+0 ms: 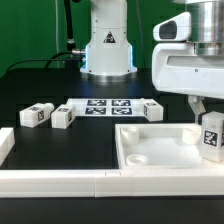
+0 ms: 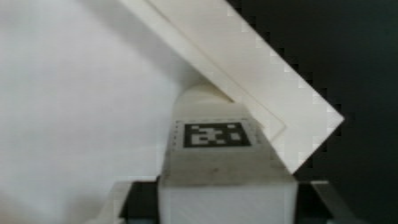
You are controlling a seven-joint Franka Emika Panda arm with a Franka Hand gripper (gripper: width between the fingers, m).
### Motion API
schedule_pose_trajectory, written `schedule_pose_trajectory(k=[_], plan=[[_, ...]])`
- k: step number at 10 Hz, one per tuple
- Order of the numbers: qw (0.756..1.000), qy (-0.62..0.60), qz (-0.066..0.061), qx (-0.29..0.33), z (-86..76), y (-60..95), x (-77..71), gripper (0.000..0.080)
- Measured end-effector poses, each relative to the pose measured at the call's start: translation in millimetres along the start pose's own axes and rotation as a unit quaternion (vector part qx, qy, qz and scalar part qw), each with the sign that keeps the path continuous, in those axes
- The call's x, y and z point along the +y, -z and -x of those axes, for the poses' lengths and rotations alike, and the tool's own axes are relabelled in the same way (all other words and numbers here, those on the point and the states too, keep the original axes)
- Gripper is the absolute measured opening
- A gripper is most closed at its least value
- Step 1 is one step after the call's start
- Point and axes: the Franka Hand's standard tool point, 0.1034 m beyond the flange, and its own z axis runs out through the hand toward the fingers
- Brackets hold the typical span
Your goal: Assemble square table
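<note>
The gripper is clamped on a leg post at the exterior view's right. The post stands upright with its tag facing outward, over the square panel near its right edge. Whether the post touches the panel cannot be told. In the wrist view the post sits between the two fingers, with the panel's raised rim running diagonally just beyond. Three loose leg posts lie well apart from the gripper, beside the marker board.

The square panel is smooth white plastic, faintly glossy. The leg posts are matt white plastic. The table is matt black.
</note>
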Motion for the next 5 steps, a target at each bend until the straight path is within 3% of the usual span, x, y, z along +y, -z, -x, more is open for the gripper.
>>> schedule_pose_trajectory(k=[1, 3, 4, 5], plan=[[1.000, 0.001, 0.000, 0.000, -0.1, 0.0, 0.1, 0.0287], [1.000, 0.031, 0.000, 0.000, 0.3, -0.1, 0.0, 0.0523], [0.997, 0.072, 0.001, -0.001, -1.2, 0.1, 1.0, 0.0523], [0.997, 0.075, 0.000, -0.001, -0.7, 0.0, 0.7, 0.0628]])
